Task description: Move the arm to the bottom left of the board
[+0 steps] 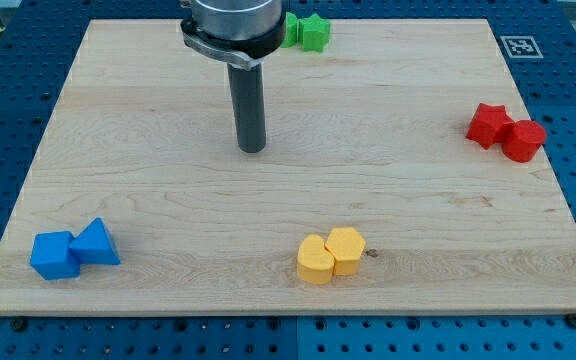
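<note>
My tip (252,149) rests on the wooden board (148,200) in its upper middle, apart from every block. A blue cube (53,255) and a blue triangular block (97,243) touch each other near the board's bottom left corner, well down and left of the tip. A yellow heart-shaped block (315,261) and a yellow hexagonal block (346,248) sit together at the bottom centre. A red star-shaped block (489,125) and a red round block (523,140) sit at the right. A green star-shaped block (311,33) lies at the top, beside a green round block partly hidden behind the arm.
The arm's grey body (236,22) hangs over the board's top edge. A blue pegboard table (8,110) surrounds the board. A black-and-white marker tag (520,46) sits at the board's top right corner.
</note>
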